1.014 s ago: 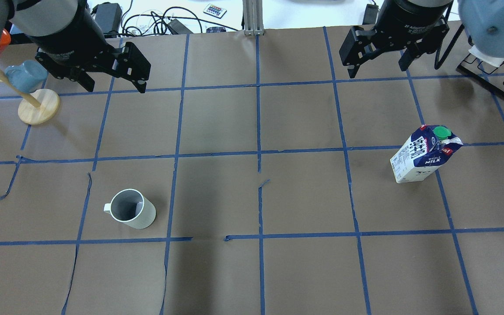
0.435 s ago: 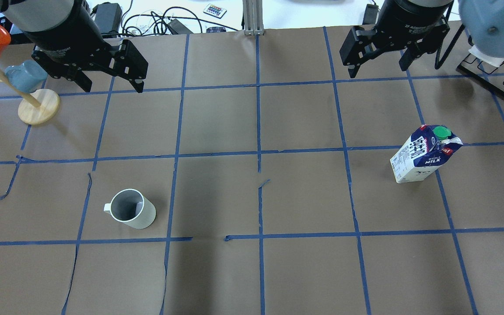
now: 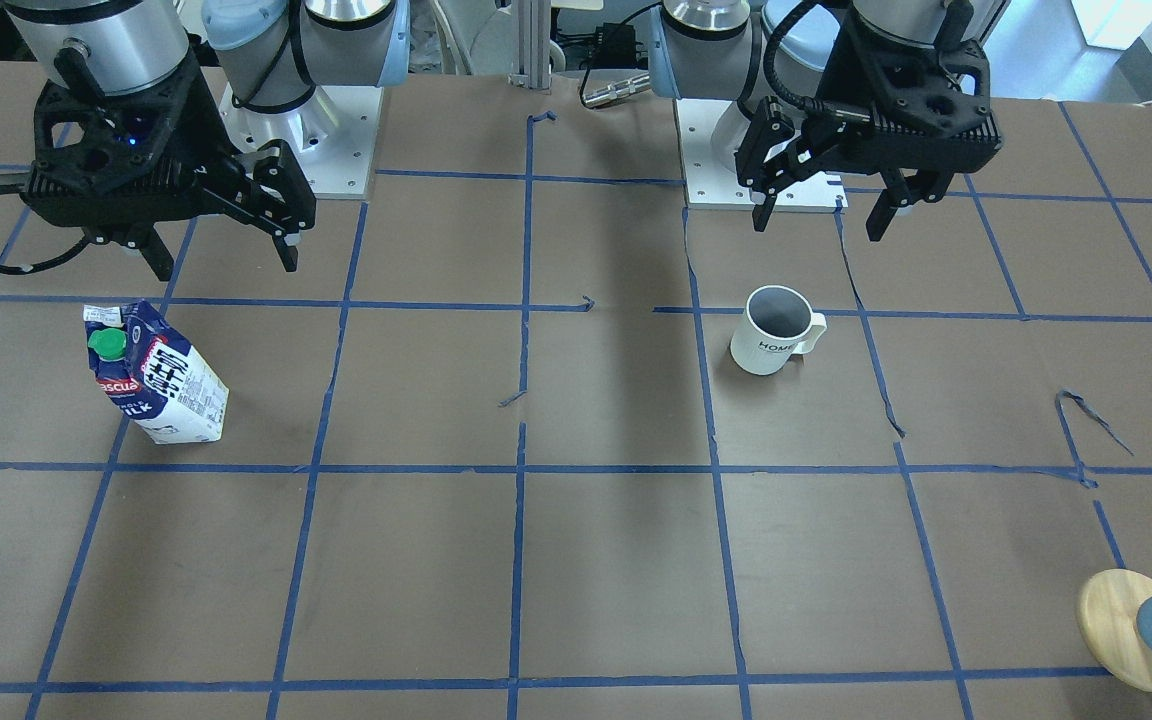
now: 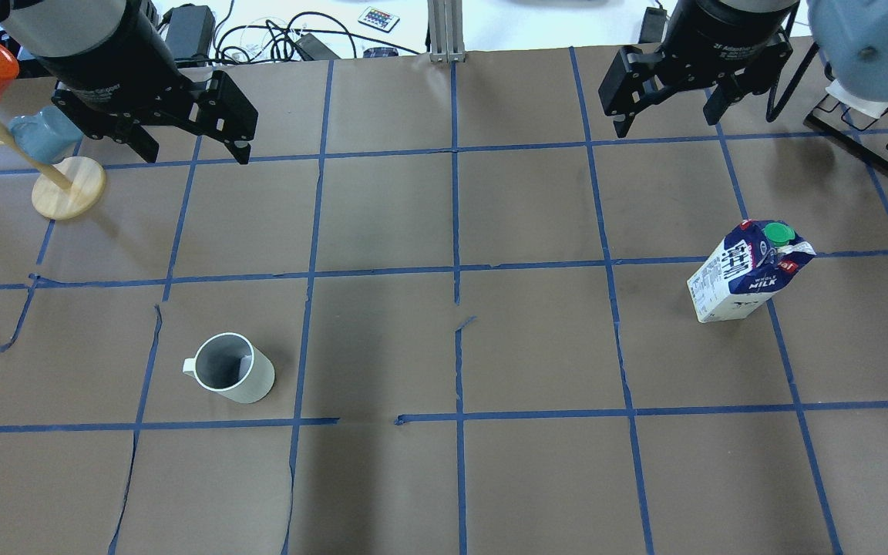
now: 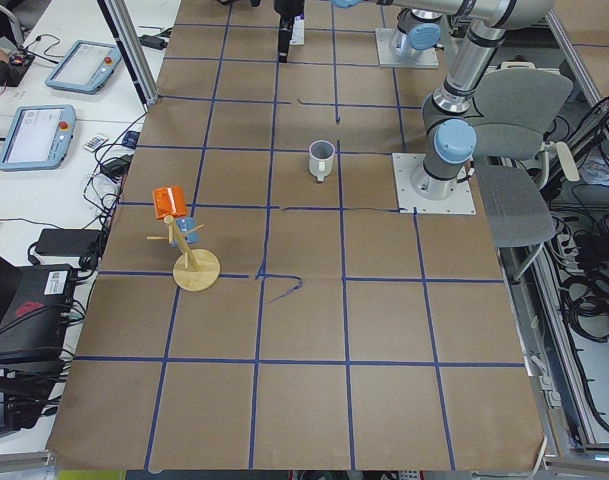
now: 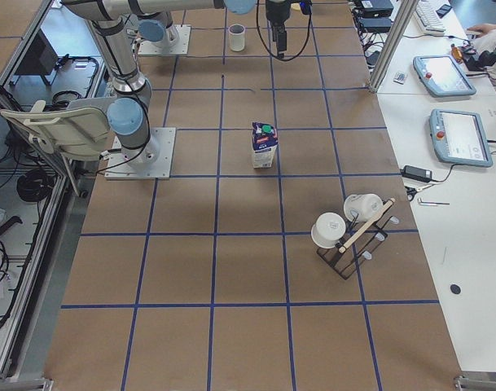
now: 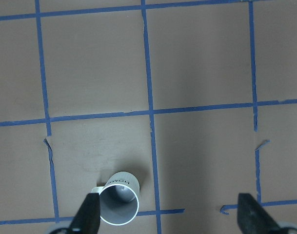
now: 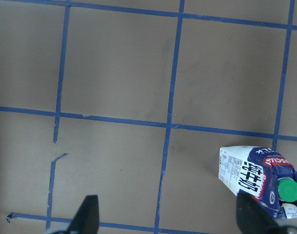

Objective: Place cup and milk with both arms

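The cup (image 4: pixel 230 379), white with a dark inside, stands upright on the table's left half; it also shows in the front view (image 3: pixel 774 330) and at the bottom of the left wrist view (image 7: pixel 119 204). The milk (image 4: pixel 745 274), a blue and white carton with a green cap, stands upright on the right half, and shows in the front view (image 3: pixel 158 378) and the right wrist view (image 8: pixel 258 178). My left gripper (image 4: pixel 193 150) is open and empty, high above the table, beyond the cup. My right gripper (image 4: pixel 665 123) is open and empty, high, beyond the milk.
A wooden mug tree (image 4: pixel 66 189) with a blue mug and an orange cup stands at the far left. A black rack (image 6: pixel 349 232) with white cups stands at the far right. Cables (image 4: pixel 274 35) lie past the table's back edge. Blue tape lines grid the brown table.
My left gripper has barely moved, still open. The right gripper, cup and milk have not moved.
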You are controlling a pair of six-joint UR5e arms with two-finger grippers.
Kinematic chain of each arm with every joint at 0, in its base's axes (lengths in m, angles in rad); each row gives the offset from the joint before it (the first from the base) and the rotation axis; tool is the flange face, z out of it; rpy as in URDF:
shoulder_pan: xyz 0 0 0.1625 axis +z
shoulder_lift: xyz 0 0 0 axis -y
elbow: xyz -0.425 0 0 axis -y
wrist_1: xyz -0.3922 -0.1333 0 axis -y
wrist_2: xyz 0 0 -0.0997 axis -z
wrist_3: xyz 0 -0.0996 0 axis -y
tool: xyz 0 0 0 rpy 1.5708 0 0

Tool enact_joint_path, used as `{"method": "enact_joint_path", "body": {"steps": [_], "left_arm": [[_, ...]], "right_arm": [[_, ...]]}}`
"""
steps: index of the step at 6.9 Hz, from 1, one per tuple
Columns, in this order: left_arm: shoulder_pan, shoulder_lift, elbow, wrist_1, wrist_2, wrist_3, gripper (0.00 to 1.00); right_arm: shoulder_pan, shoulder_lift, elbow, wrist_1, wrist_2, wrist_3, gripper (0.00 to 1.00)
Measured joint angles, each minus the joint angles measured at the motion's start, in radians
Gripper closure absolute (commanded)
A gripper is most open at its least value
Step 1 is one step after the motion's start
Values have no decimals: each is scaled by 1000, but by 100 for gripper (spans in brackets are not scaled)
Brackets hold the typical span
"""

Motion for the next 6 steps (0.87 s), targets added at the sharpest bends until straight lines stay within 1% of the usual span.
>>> {"method": "enact_joint_path", "body": {"steps": [6], "left_arm": [[-1,21,-18,-26,0,4,0]], "right_arm": [[-3,0,0,1,0,0,0]]}}
